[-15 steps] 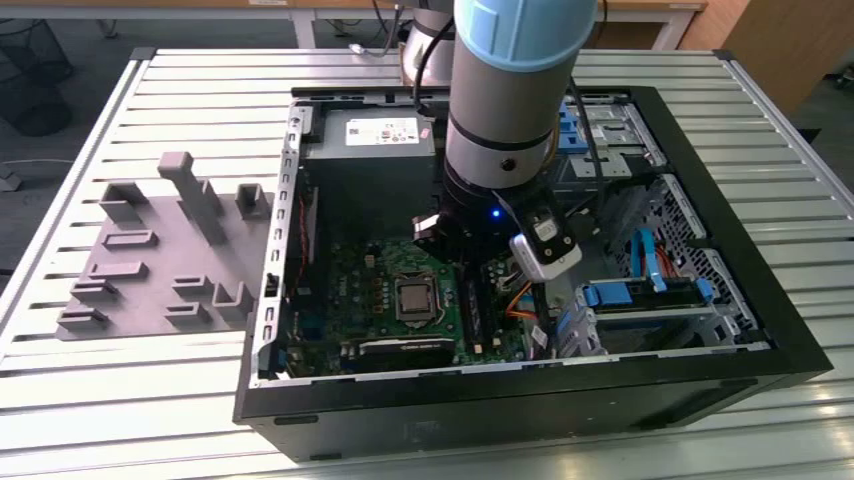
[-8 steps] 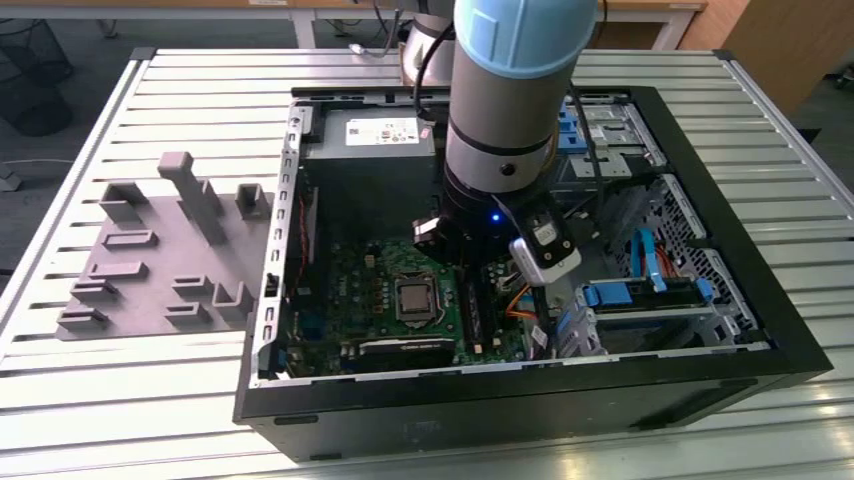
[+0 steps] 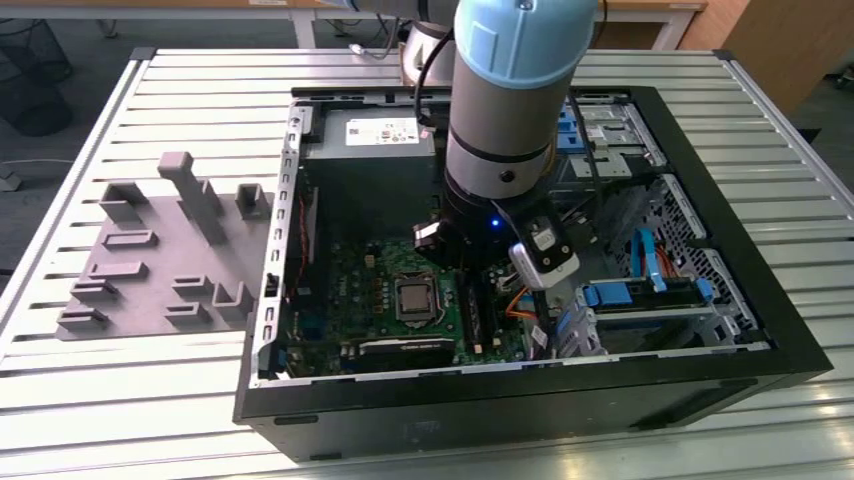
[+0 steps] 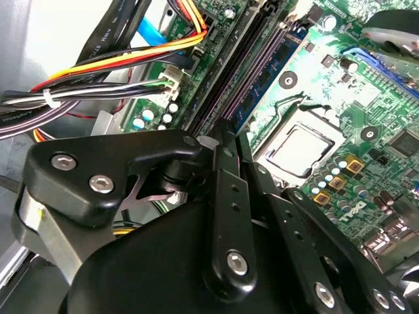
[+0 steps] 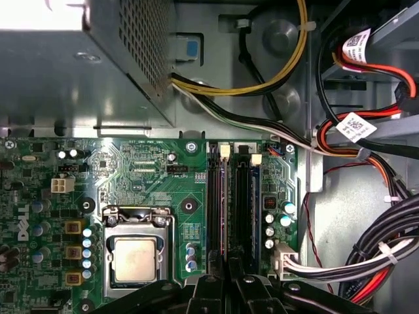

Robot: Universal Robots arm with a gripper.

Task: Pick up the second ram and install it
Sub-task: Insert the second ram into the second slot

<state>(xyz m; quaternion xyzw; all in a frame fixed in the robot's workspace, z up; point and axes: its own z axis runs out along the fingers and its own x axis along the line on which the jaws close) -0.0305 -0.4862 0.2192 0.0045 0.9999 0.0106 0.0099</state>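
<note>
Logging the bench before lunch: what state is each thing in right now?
Computer case: lying flat, side open.
Processor: seated in its socket.
Blue-green ram stick: upright on the motherboard; seating unclear.
Gripper: low inside the case, above the slots.
Power cables: plugged in.

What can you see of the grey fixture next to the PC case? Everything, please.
The grey fixture looks like one piece of matte moulded plastic: a flat base plate with upright posts and low blocks of different heights, the tallest post toward its far side. It lies flat on the slatted metal table, on the exterior view's left of the open computer case, close beside the case wall; whether they touch cannot be told. The arm stands over the case, apart from the fixture.
</note>
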